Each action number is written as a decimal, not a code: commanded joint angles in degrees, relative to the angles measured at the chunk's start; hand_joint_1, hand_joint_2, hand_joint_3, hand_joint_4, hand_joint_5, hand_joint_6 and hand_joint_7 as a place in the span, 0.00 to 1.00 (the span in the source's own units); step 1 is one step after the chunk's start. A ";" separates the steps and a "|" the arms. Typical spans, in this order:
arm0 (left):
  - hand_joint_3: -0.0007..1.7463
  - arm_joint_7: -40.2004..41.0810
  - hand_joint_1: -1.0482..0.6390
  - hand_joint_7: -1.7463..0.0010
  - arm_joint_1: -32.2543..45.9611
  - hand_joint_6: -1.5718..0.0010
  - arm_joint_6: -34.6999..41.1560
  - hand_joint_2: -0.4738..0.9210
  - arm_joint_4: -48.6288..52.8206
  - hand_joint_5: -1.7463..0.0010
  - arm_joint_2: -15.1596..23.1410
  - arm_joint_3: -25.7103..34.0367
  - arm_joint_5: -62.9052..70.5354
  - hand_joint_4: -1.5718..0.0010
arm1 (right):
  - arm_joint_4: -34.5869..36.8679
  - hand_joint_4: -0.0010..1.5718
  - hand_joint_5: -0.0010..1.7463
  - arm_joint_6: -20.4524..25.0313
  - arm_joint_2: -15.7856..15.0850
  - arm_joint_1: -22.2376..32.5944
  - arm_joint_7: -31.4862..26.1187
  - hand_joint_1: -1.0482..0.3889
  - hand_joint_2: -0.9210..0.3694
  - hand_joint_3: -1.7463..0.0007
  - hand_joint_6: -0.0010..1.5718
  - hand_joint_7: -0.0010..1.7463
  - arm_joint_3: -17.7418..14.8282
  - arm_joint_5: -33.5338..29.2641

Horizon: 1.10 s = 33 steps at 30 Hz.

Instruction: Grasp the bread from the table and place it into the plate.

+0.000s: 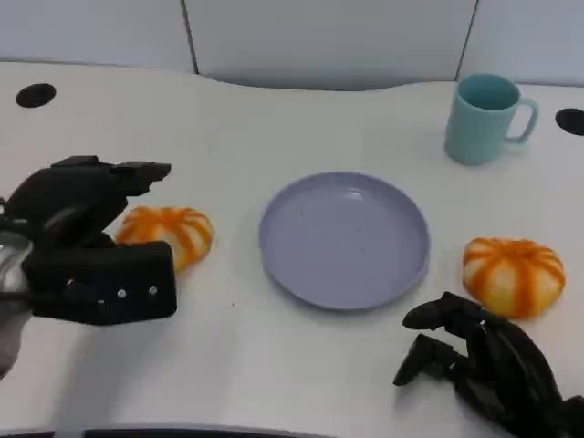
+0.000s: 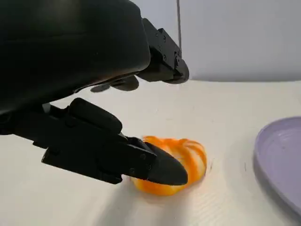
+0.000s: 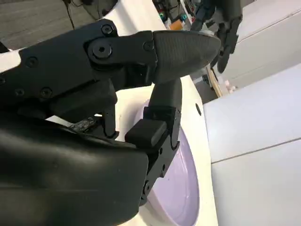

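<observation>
Nearest to us, at the near right of the white table (image 1: 274, 383), our right hand (image 1: 484, 360) rests low with its black fingers curled inward and nothing in them; it lies just near of a round orange-and-white striped bread roll (image 1: 513, 274), apart from it. At the near left our left hand (image 1: 87, 246) hovers with its fingers spread wide and nothing held, one finger near of and one far of a second round orange-and-white striped bun (image 1: 169, 234); in the left wrist view that bun (image 2: 176, 162) sits on the table beyond the lower of the open fingers (image 2: 155, 167), partly hidden by it, and we cannot tell whether any of them touches it yet. Both breads lie on the table, one on each side of the round lilac plate (image 1: 401, 274), which holds nothing. We judge the bun light, soft and easily squashed, with a smooth glazed dome that could slip, so we would take it low around its widest middle, fingers on opposite flanks, pressing only enough to lift it. The flat underside should let it settle steadily on the shallow plate. Far right, well apart from all this, stands a pale teal ceramic mug (image 1: 485, 119), handle to the right.
</observation>
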 commanded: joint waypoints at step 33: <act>0.00 7.58 0.17 0.99 -24.75 0.86 1.15 0.91 46.25 0.80 -10.25 -14.89 -1.11 0.99 | -7.16 0.48 0.75 3.53 -0.78 4.47 -2.07 0.38 0.00 0.76 0.47 0.52 0.83 -0.02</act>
